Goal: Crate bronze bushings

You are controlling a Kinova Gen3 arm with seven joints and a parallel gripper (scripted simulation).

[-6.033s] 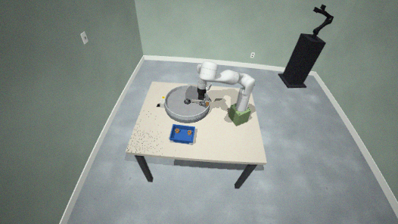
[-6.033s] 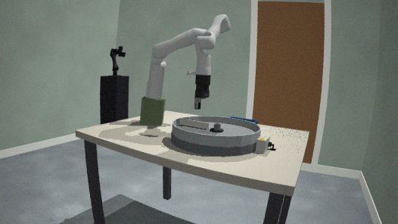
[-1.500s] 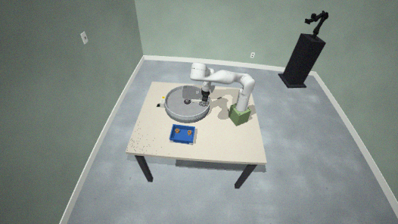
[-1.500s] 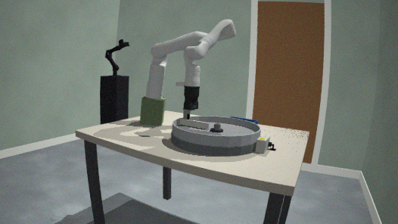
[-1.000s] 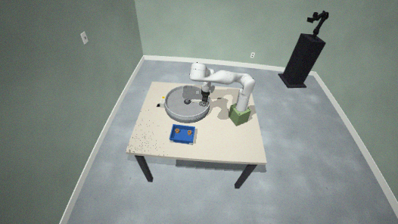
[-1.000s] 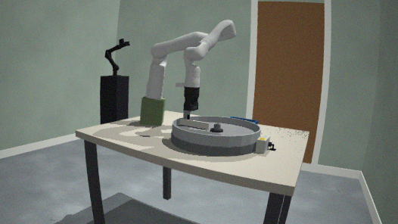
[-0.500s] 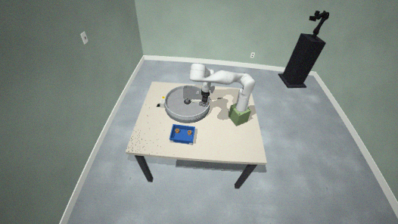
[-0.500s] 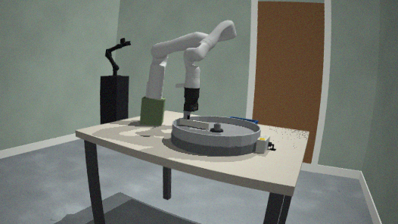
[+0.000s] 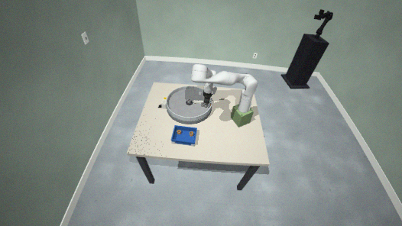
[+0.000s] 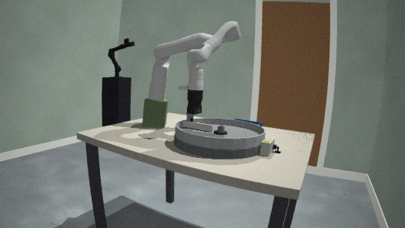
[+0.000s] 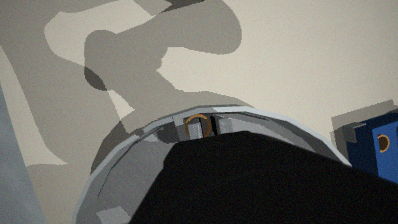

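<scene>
Lifting from about three o'clock on the turning table (image 9: 177,108) (image 10: 219,143) (image 11: 125,175), seen from above, could drop the bronze bushing (image 11: 195,116) through an off-centre grip. Whether the jaws (image 9: 205,104) (image 10: 190,117) clasp it, I cannot tell

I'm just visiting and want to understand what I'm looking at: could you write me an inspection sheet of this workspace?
Surface: pale tabletop, dark specks near one corner.
Job's things: turning table; blue crate holding two bronze-coloured bushings; another bronze-coloured bushing at the fingers, inside the turning table's rim. Steel bushings: cannot be made out.
Clutter: nothing seen.
Gripper: gripper low at the turning table; whether it grips the bushing is unclear.
Cables: nothing seen.
Surroundings: black arm on a dark pedestal, brown door, green walls.
</scene>
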